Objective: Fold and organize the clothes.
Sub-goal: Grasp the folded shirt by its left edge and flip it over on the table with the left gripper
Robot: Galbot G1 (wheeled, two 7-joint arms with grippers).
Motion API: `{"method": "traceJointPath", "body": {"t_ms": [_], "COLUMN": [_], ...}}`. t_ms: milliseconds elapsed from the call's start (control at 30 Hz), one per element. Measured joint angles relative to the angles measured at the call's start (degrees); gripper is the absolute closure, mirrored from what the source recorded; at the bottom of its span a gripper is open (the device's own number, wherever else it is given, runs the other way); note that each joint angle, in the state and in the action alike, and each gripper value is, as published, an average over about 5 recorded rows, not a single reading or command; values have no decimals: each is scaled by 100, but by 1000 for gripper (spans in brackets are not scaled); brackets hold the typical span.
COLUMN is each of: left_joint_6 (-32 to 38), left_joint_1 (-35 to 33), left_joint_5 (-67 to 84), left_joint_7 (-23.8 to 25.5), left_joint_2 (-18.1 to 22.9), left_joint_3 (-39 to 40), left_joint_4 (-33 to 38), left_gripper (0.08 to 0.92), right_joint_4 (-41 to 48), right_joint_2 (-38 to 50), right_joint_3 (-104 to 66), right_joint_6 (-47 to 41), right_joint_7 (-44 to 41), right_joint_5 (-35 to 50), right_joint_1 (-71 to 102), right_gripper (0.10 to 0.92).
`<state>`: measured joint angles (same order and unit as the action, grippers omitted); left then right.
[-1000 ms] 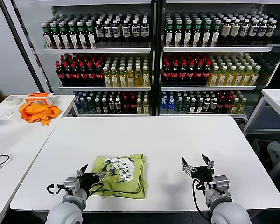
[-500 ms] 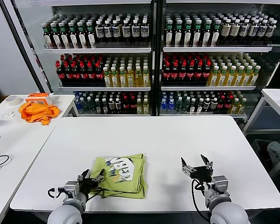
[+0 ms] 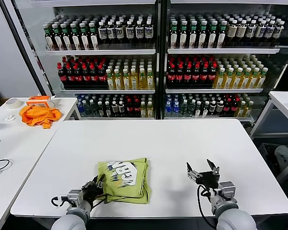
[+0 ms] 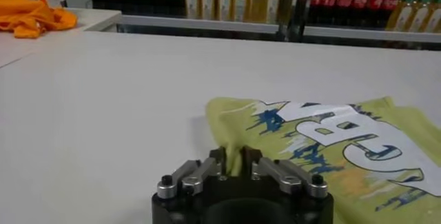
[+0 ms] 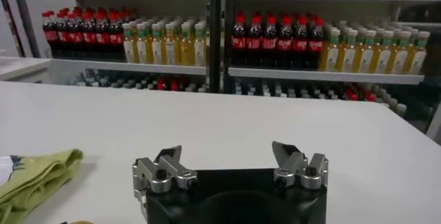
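T-shirt (image 3: 124, 178): lay folded on the white table (image 3: 182, 143), near the front edge, left of centre; printed graphic faced up.
Left gripper (image 3: 97, 187): sat low at the shirt's near-left edge. In the left wrist view (image 4: 231, 158) the fingers were drawn close with only a thin gap, the yellow-green hem right at the tips; a pinch on the fabric looked likely but I could not tell for sure.
Right gripper (image 3: 202, 171): hovered over bare table right of the shirt, well apart from it; fingers spread wide, nothing between them (image 5: 230, 162).
Orange cloth (image 3: 37, 115): bunched on the side table at far left, beside a tape roll (image 3: 12, 102).
Background: shelves of bottles (image 3: 153, 62) behind the table.
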<state>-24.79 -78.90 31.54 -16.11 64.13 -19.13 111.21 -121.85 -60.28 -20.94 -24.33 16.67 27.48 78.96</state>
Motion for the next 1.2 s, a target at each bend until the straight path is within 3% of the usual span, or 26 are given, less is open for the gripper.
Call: {"method": "traceJointPath", "body": {"t_ms": [167,433,833,1000,1200], "left_joint_6": [-1,-198,-539,-568,-499], "left_joint_1": [-30,-178,-436,-367,-182], "left_joint_5": [-28,70,-71,-40,-280], "left_joint_7": [52,231,745,849,1018], "left_joint_2": [-74,-456,-1063,-930,-423], "left_joint_3": [-134,-881,-2745,-2602,-1416], "left_joint_4": [227,700,609,1041,1358], "left_gripper": [899,901,901,901,901], "right_joint_4": [-20,-44,-1,11,7], "right_joint_2": [3,-5,21,63,85], "right_joint_3": [-10,-31,-15,-34,-92], "right_joint_6": [0,21,34,24,-2], "right_joint_7": [2,-2,-21,-22,-18], "right_joint_5": [-5,-7,26,43,37], "right_joint_1": [17,63,-21,-66,-51], "right_gripper": [203,203,203,203,203]}}
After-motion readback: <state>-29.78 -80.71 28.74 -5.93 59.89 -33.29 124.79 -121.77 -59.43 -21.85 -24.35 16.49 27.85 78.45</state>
